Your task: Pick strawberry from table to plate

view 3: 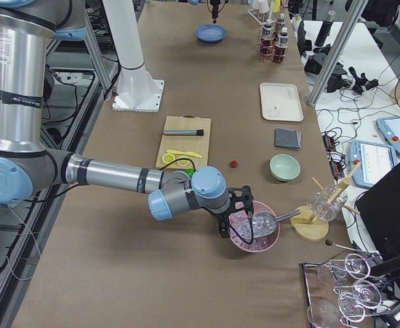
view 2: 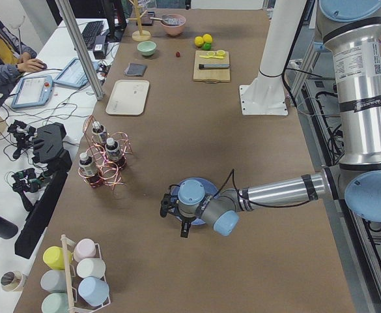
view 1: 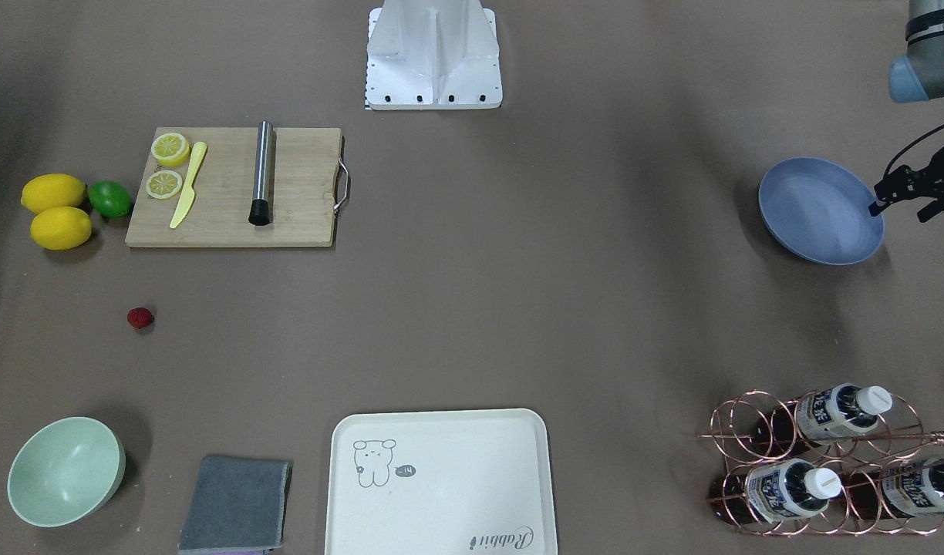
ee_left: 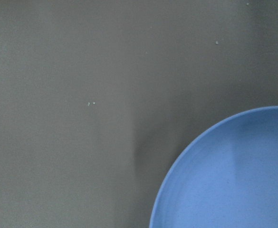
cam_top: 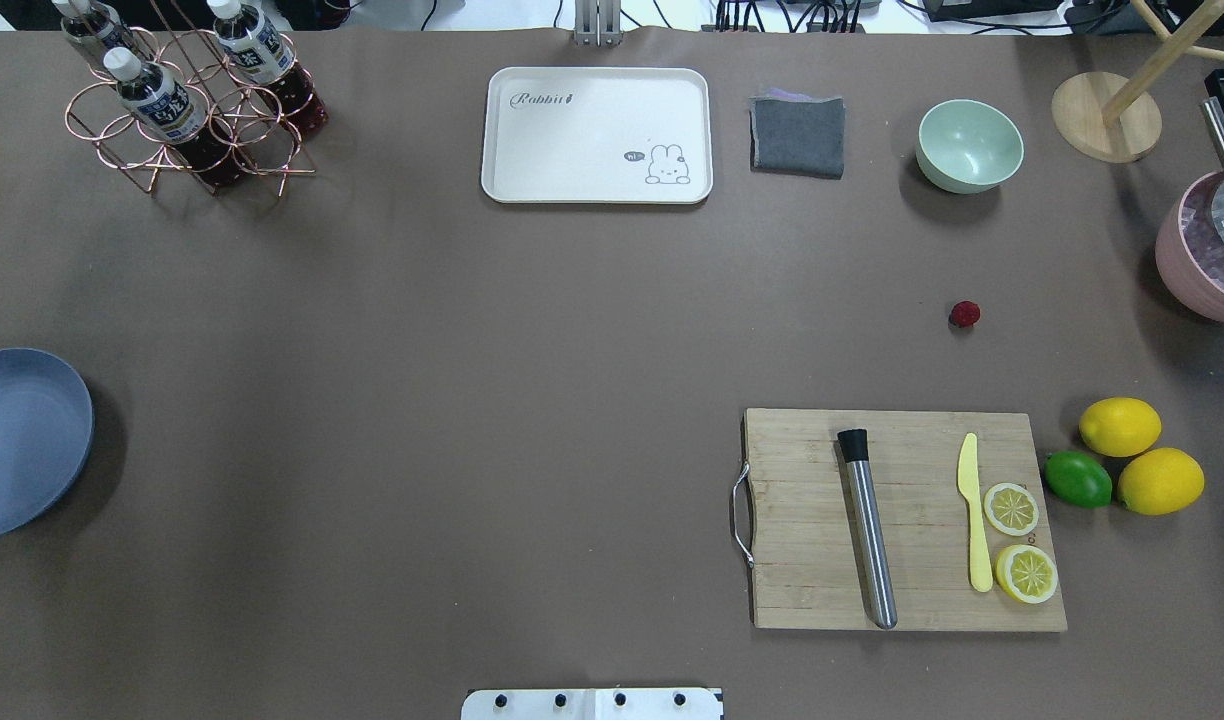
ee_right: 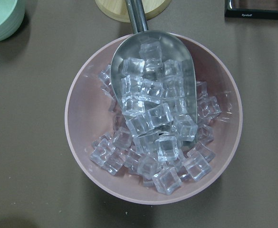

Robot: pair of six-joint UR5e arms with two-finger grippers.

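Note:
The strawberry lies alone on the brown-grey table, between the green bowl and the cutting board. The blue plate sits at the table's other end, with nothing on it. My left gripper hovers at the plate's outer rim, open and holding nothing; its wrist view shows part of the plate. My right gripper hangs over a pink bowl of ice, a short way from the strawberry. It is open.
A wooden cutting board carries a steel muddler, a yellow knife and lemon slices. Two lemons and a lime lie beside it. A cream tray, grey cloth, green bowl and bottle rack line the far edge.

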